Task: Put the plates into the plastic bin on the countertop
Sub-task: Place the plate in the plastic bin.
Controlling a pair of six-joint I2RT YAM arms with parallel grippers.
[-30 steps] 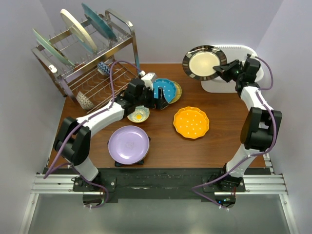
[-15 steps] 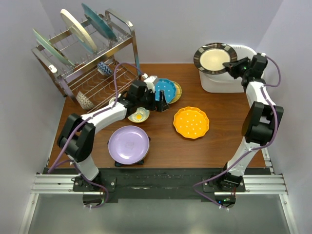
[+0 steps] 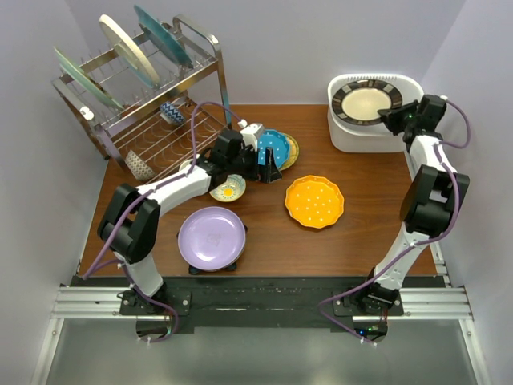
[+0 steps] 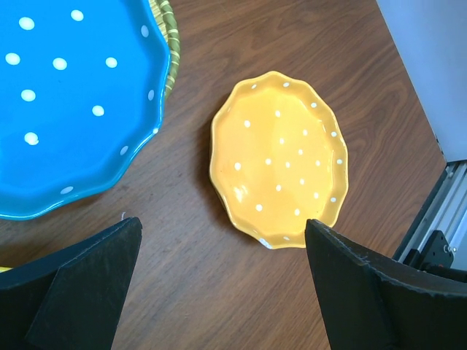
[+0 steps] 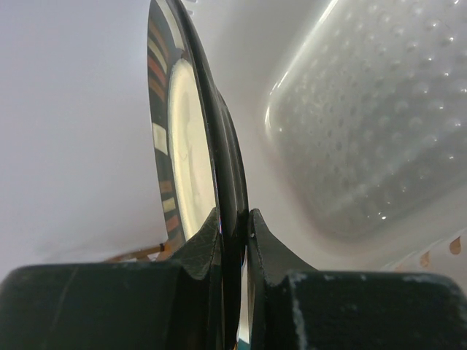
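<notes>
Top view: the right tool (image 3: 390, 118) pinched the rim of the brown-rimmed beige plate (image 3: 362, 102), which was tilted over the plastic bin (image 3: 343, 138) at the far right of the surface (image 3: 377, 208). The left tool (image 3: 267, 167) stood wide beside the blue dotted plate (image 3: 274, 146). Left wrist view: the orange dotted plate (image 4: 281, 164) lay flat ahead, untouched. Right wrist view: the held plate stood edge-on with its underside facing the bin floor, so release likely required lowering only.
</notes>
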